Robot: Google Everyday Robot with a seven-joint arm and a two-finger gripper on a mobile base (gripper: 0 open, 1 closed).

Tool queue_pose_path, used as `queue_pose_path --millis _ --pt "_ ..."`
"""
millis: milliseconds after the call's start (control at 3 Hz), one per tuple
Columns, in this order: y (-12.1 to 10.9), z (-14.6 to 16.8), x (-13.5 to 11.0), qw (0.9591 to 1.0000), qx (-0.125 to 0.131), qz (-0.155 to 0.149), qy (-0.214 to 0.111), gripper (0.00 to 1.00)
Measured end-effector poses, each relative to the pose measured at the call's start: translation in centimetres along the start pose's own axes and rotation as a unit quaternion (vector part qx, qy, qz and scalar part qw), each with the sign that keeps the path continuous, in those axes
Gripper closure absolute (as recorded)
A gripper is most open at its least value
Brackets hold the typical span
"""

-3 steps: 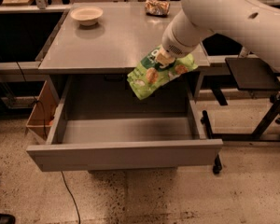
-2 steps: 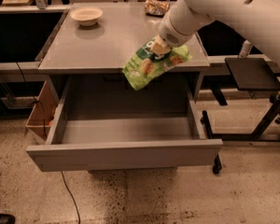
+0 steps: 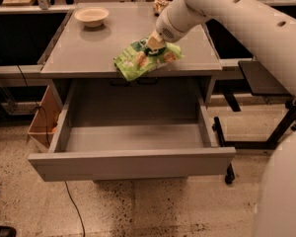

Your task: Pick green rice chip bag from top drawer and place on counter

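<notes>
My gripper (image 3: 154,43) is clamped on the upper edge of the green rice chip bag (image 3: 143,60) — the bag's at the front edge of the bench (image 3: 84,48), slightly overhanging the open top drawer (image 3: 133,164). Can't tell if it's touching down. Beige bowl (image 3: 91,16) back left, crumpled foil bag (image 3: 161,5) at the far edge.

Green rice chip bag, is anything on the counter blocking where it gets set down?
Nothing visible does. The end effector holds the green rice chip bag over the front edge of the counter. The bowl sits at the back left corner and a small foil bag at the back edge, both well away from it.
</notes>
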State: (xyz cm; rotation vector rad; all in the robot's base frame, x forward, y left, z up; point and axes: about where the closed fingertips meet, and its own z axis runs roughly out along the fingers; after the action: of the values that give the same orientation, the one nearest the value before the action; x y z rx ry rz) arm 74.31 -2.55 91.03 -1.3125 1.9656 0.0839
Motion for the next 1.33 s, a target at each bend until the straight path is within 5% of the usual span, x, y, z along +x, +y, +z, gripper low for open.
queue_pose_path --millis 667,1333 --pt "-3.4 1.3 -0.4 0.9972 0.036 0.036 -0.054 1.00" --pt "-1.8 2.2 0.9 0.9959 0.021 0.046 -0.076 0.58"
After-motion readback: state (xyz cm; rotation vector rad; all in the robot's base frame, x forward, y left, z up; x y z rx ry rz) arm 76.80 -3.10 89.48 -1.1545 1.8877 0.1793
